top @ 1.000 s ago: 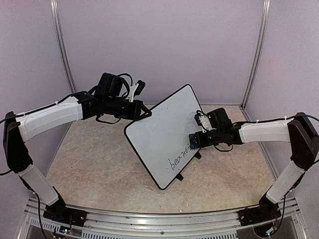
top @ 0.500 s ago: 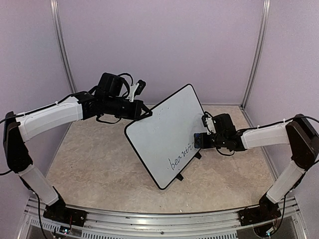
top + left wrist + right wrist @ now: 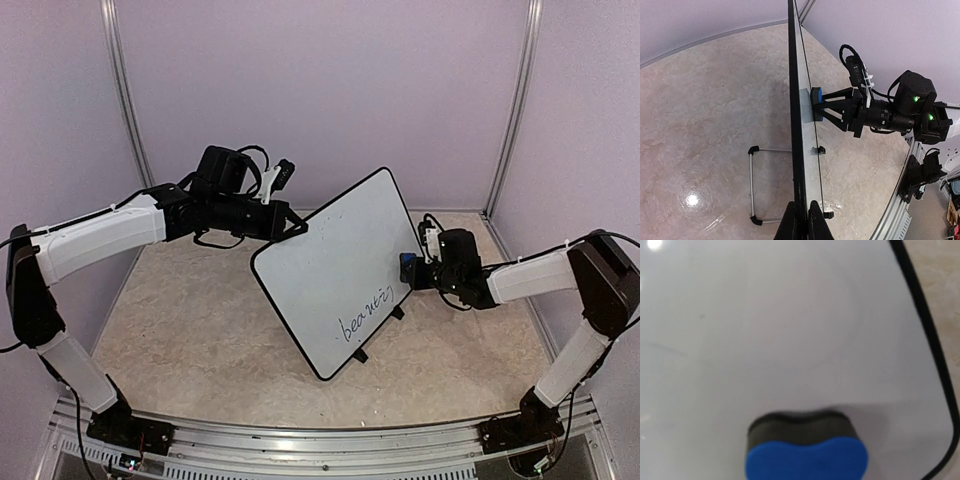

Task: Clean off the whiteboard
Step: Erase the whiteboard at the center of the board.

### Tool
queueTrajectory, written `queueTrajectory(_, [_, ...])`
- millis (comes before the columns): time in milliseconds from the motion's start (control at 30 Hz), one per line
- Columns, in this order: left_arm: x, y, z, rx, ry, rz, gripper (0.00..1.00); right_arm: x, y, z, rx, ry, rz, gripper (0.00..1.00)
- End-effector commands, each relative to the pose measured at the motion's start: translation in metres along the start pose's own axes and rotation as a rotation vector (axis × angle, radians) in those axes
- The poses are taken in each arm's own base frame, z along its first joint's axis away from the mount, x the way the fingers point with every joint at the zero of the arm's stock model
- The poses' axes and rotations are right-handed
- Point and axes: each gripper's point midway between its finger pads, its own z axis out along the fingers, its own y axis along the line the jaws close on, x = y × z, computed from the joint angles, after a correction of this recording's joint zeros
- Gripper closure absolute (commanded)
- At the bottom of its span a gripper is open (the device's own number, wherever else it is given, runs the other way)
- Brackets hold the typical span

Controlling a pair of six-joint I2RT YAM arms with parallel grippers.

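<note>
Near the middle of the marbled table (image 3: pixel 190 340), the whiteboard (image 3: pixel 330 270) is seen standing steeply tilted, with its written face turned toward the right arm and its long edges running diagonally from the near side up toward the back wall. Two small black clip feet (image 3: pixel 360 354) are shown along its lower right edge, down by the table surface. From the left wrist view a thin wire stand (image 3: pixel 751 185) with black end caps is seen behind the panel. The board's upper left corner is clamped by the left gripper (image 3: pixel 801 222), whose fingers are closed tight on the black rim, one on each side of the panel. On the opposite side, a blue eraser (image 3: pixel 816 102) is gripped between the clenched fingers (image 3: pixel 837 95) of the right gripper (image 3: pixel 408 268), and its dark felt side is pressed flat against the white face close to the right-hand rim. From the right wrist view the eraser's blue back is seen at the bottom of the frame, and the rounded black rim of the board is shown curving past to the right of it. A line of dark handwriting (image 3: pixel 366 311) is visible on the lower part of the face, below the eraser and apart from it. The surface around the eraser is shown as white, marked only by faint grey traces.
</note>
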Motion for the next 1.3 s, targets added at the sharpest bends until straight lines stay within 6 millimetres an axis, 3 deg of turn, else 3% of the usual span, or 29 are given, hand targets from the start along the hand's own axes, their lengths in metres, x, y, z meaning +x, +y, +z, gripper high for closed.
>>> queueTrajectory(0, [0.011,-0.042,0.001,0.161,0.032,0.155,1.00,0.017,0.026,0.003,-0.089,-0.009,-0.071,0.70])
queueTrajectory(200, [0.013,-0.040,0.004,0.161,0.036,0.150,1.00,0.033,0.043,-0.006,-0.130,0.001,-0.118,0.70])
queueTrajectory(533, [0.014,-0.039,0.006,0.163,0.041,0.145,1.00,0.041,0.111,-0.015,-0.253,0.017,-0.265,0.70])
queueTrajectory(933, [0.013,-0.038,0.005,0.161,0.038,0.142,1.00,0.066,0.172,-0.024,-0.348,0.037,-0.353,0.70])
queueTrajectory(1067, [0.012,-0.038,0.004,0.160,0.036,0.142,1.00,0.066,0.171,-0.026,-0.343,0.037,-0.313,0.70])
queueTrajectory(1267, [0.012,-0.037,0.004,0.157,0.035,0.142,1.00,0.067,0.123,-0.020,-0.264,0.066,-0.228,0.70])
